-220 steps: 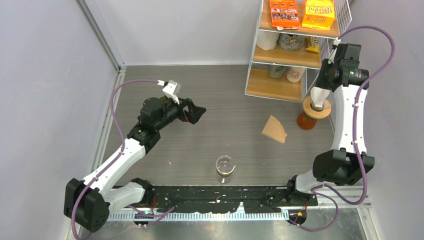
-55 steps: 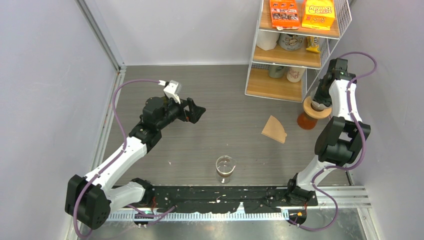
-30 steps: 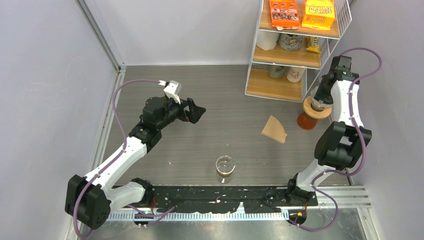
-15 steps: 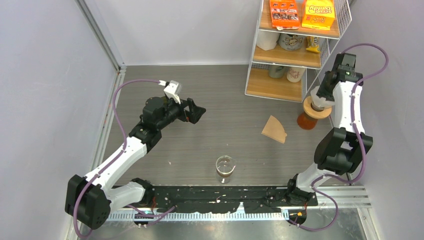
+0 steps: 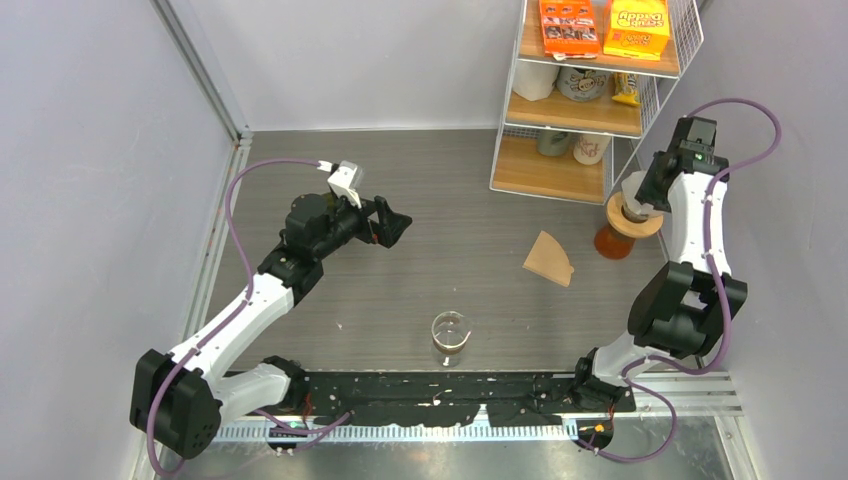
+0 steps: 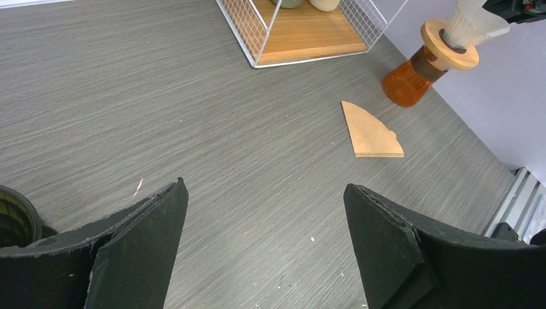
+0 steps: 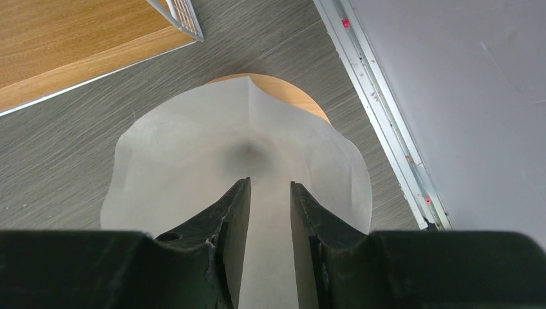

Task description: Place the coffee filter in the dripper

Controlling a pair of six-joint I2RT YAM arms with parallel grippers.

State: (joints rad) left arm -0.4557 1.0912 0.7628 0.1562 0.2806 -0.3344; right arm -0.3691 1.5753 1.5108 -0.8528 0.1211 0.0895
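Note:
A white paper coffee filter (image 7: 244, 148) sits open in the dripper, whose wooden collar (image 5: 634, 217) rests on an orange glass carafe (image 5: 612, 242) at the right, by the shelf. My right gripper (image 7: 270, 183) hovers just above the filter with its jaws a little apart and nothing between them; it also shows in the top view (image 5: 650, 190). The filter (image 6: 473, 19) and collar (image 6: 451, 55) also show in the left wrist view. My left gripper (image 6: 264, 187) is wide open and empty, held above the table's left middle (image 5: 395, 222).
A brown folded filter (image 5: 549, 258) lies flat on the table left of the carafe, also in the left wrist view (image 6: 370, 132). A small glass beaker (image 5: 450, 336) stands near the front. A wire shelf (image 5: 575, 100) with boxes and cups stands at the back right.
My right gripper has let go of the white filter, which stays in the dripper, and the wrist is lower than before. The left arm has not moved.

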